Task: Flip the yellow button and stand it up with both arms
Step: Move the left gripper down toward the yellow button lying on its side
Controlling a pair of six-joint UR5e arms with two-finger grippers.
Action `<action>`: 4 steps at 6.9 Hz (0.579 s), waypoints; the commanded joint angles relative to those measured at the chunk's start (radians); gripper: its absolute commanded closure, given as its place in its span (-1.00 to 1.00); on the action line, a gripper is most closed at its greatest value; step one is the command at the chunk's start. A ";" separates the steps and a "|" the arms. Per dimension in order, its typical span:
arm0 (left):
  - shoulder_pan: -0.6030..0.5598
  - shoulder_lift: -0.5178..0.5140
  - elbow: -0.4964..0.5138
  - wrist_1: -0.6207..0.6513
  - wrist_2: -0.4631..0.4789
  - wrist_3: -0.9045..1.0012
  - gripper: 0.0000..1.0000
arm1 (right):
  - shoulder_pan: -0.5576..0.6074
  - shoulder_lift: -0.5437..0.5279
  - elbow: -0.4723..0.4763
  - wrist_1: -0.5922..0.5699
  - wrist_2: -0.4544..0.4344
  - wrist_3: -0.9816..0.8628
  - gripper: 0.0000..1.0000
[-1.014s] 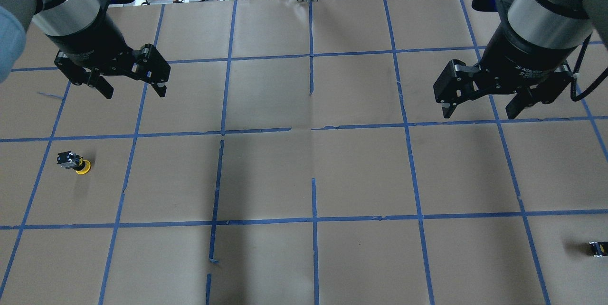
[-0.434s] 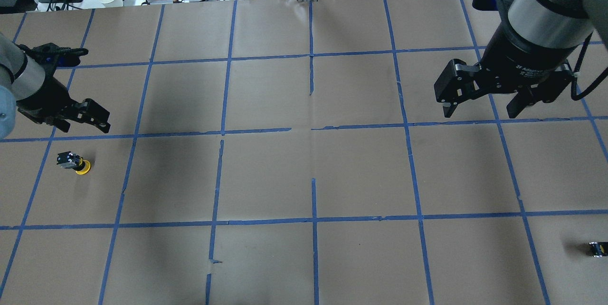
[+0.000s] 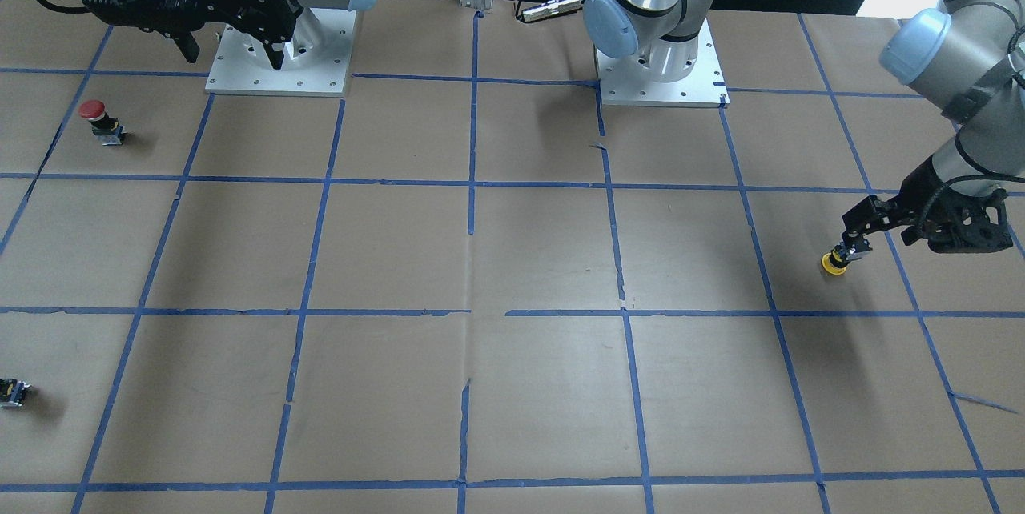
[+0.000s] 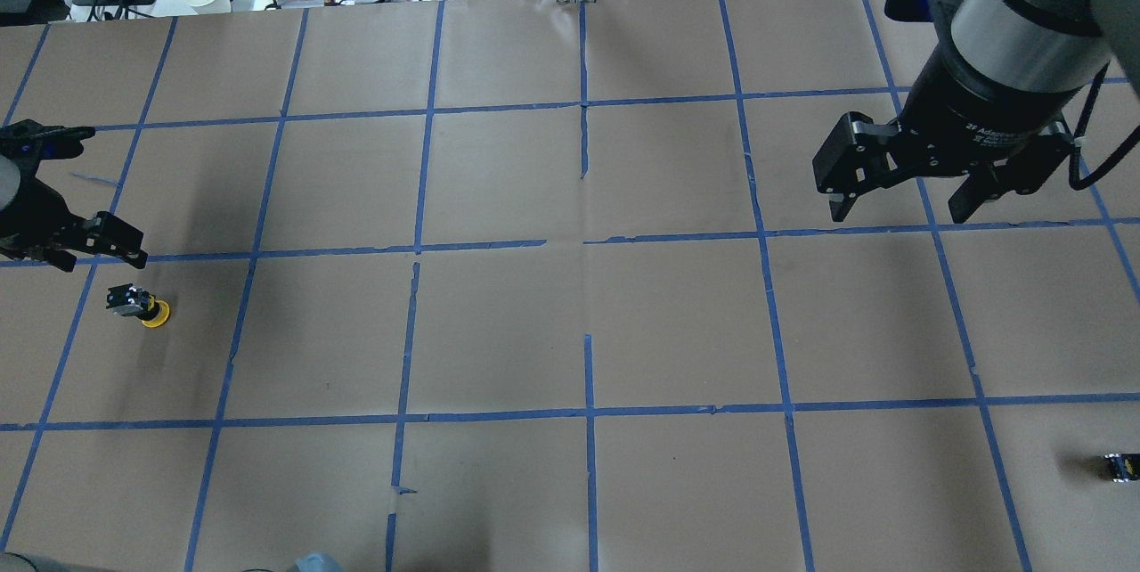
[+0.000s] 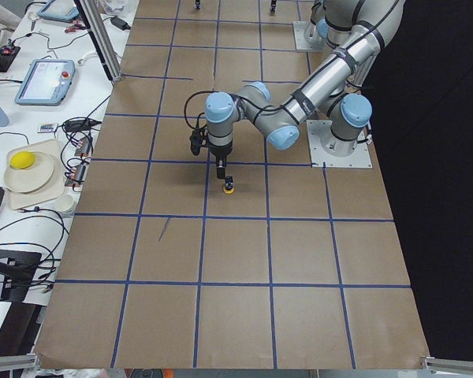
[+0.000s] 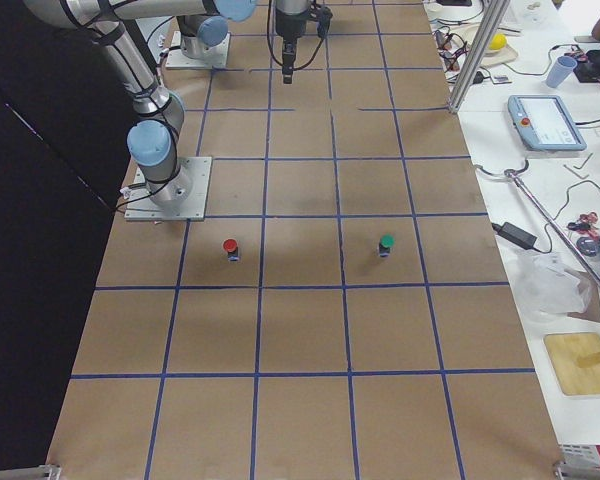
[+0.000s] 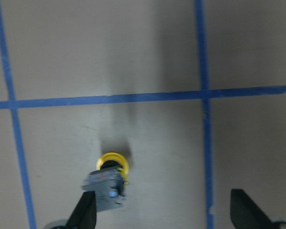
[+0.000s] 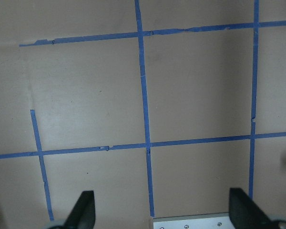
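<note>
My left pincer (image 4: 100,262) has swung in and down within the last second and now hangs spread wide just over the yellow button (image 4: 141,305), not yet gripped on the surface (image 4: 499,331) at my left, while my right pincer (image 4: 899,214), also spread, has stayed put, so I judge the grasp is next.

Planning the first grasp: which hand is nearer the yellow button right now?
Left. The left hand hangs open close over the yellow button. The right hand, also open, is far off on the opposite side.
</note>
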 commanded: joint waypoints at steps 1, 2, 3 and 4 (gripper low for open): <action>0.026 -0.025 -0.010 0.012 -0.001 0.001 -0.91 | 0.000 0.001 0.001 -0.002 0.005 -0.001 -1.00; 0.027 -0.068 -0.012 0.032 0.000 0.002 -0.92 | 0.000 0.000 0.001 -0.002 0.004 -0.002 -1.00; 0.050 -0.108 -0.006 0.046 -0.001 0.004 -0.92 | 0.000 0.000 0.000 -0.002 0.005 -0.002 -1.00; 0.070 -0.120 -0.012 0.052 -0.001 0.004 -0.91 | 0.000 0.001 0.001 -0.003 0.007 -0.002 -1.00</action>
